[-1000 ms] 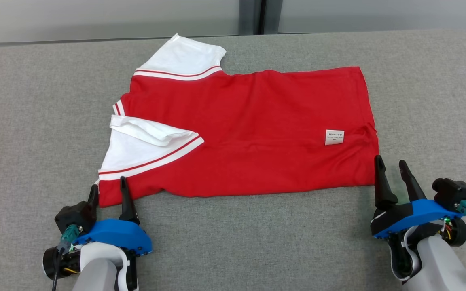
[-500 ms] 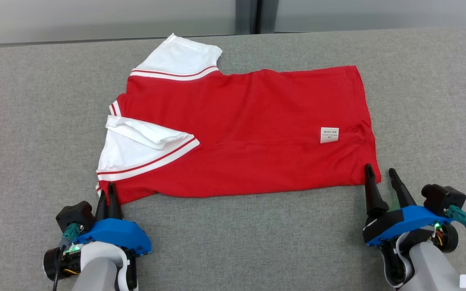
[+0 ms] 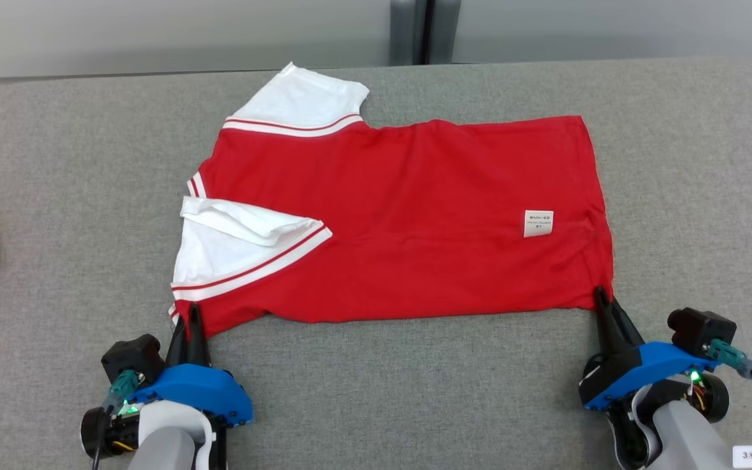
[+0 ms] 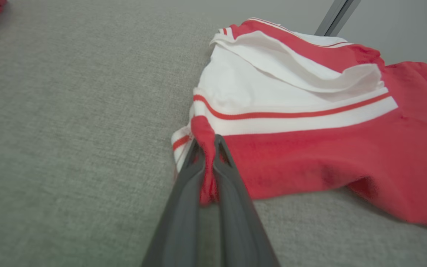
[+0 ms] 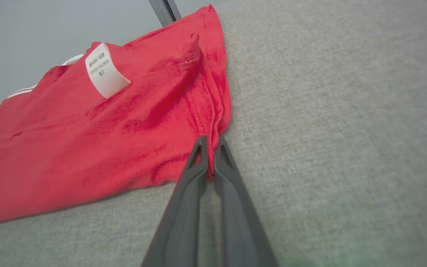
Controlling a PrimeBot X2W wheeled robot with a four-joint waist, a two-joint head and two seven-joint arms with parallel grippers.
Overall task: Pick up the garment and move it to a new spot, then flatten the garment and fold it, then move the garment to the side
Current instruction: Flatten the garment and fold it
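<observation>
Head view: the left gripper (image 3: pixel 188 313) and right gripper (image 3: pixel 603 297), open a second ago, now pinch the near corners of the garment (image 3: pixel 415 215). I think folding can start.

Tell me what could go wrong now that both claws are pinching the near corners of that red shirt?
1. The left gripper and right gripper each pinch only a small bit of the garment at a near corner, so a corner might slip out when lifted.
2. The white sleeve lies crumpled over the red body and could end up creased inside the fold.
</observation>
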